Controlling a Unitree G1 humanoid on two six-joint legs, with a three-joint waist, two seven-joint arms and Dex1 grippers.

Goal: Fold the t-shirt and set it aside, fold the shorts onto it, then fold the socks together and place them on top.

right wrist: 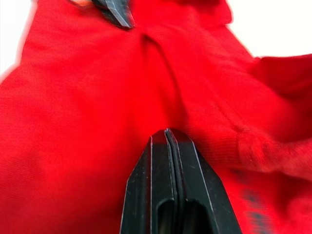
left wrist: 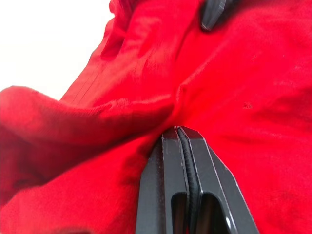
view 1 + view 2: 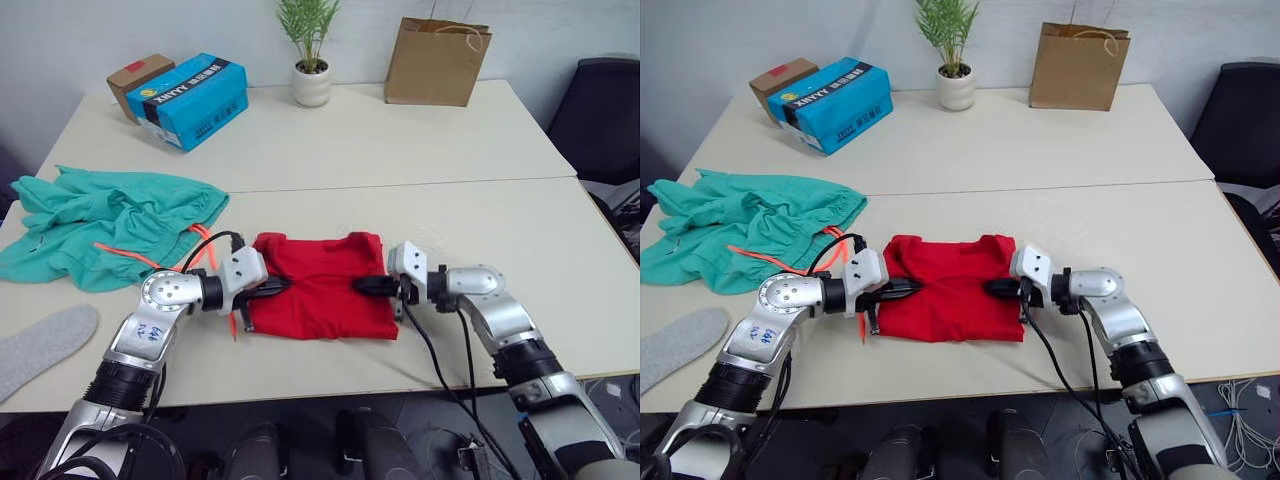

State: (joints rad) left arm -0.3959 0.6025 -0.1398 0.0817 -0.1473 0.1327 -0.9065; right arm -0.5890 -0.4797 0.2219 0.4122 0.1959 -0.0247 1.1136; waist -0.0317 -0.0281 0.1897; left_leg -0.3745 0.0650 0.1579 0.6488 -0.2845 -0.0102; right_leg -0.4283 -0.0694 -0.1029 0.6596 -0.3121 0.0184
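Note:
The red t-shirt (image 3: 320, 285) lies folded into a flat rectangle near the front edge of the table. My left gripper (image 3: 278, 288) reaches onto it from its left side, fingers shut, with the tips resting on the fabric (image 2: 178, 130). From the opposite side my right gripper (image 3: 365, 285) points inward, also shut, with its tips on the cloth (image 1: 168, 132). The two grippers face each other across the shirt's middle. The teal shorts (image 3: 100, 225) lie crumpled at the left, their orange drawstring (image 3: 130, 255) trailing toward my left arm. One grey sock (image 3: 45, 345) lies at the front left.
At the back of the table stand a blue box (image 3: 190, 100), a brown cardboard box (image 3: 140, 72), a potted plant (image 3: 312, 80) and a brown paper bag (image 3: 437, 62). A black chair (image 3: 600, 110) stands at the far right.

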